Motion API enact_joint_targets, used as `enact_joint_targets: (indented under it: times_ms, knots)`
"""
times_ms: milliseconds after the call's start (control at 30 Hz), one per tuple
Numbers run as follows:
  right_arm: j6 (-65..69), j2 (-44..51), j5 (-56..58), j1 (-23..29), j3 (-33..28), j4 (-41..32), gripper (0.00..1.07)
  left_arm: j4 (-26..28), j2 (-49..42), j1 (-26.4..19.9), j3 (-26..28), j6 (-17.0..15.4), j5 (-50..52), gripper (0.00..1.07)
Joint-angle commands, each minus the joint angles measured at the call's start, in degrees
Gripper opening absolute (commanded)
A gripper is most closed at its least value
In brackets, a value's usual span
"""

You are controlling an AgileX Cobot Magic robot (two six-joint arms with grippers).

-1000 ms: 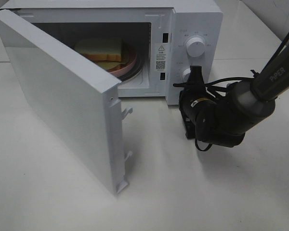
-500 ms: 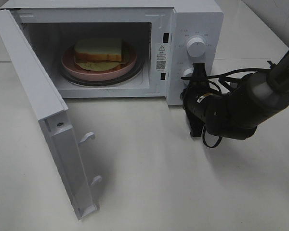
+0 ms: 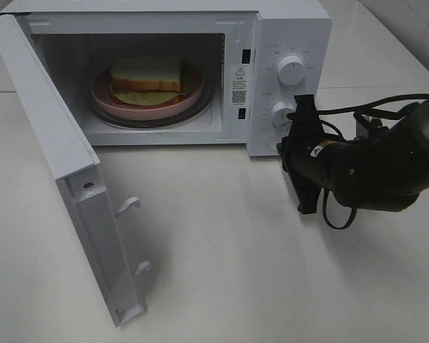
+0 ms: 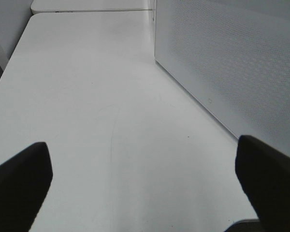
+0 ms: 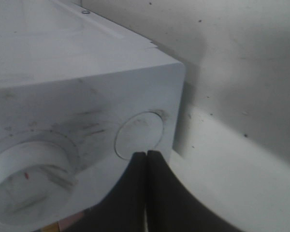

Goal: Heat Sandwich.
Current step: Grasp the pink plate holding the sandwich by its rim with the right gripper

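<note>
Right wrist view, lower centre: your right tool (image 5: 146, 154), fully closed and empty, sits just at the round button (image 5: 138, 130) rim, so it could slip aside if you push.

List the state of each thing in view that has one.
Microwave door, swung wide open.
Sandwich, on the pink plate inside the microwave.
Left tool, open, holding nothing.
Right tool, shut, tips near the lower knob.

A high camera looks down on the microwave (image 3: 300, 36); both wrist cameras face it, the right one closely.
</note>
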State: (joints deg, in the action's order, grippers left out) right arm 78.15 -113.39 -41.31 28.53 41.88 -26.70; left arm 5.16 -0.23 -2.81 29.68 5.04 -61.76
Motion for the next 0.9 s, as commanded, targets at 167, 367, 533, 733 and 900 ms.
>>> enact_joint_targets:
  times_ms: [167,367,533,733,900]
  knots:
    - [-5.61,7.28,8.25,-0.34,-4.93,1.32,0.00,0.29,-0.46,-0.11,-0.06,-0.23,0.63,0.98]
    - [-13.98,12.55,19.25,-0.46,-5.04,5.56,0.00,0.29,-0.46,-0.11,-0.06,-0.23,0.63,0.98]
    - [-18.28,14.55,30.02,-0.46,-3.15,14.55,0.00,0.29,-0.46,-0.11,-0.06,-0.23,0.63,0.98]
    - [-27.39,14.67,45.32,-0.46,2.58,22.46,0.01,0.29,-0.46,-0.11,-0.06,-0.23,0.63,0.98]
    - [-43.89,14.67,57.12,-0.46,7.79,20.11,0.01,0.29,-0.46,-0.11,-0.06,-0.23,0.63,0.98]
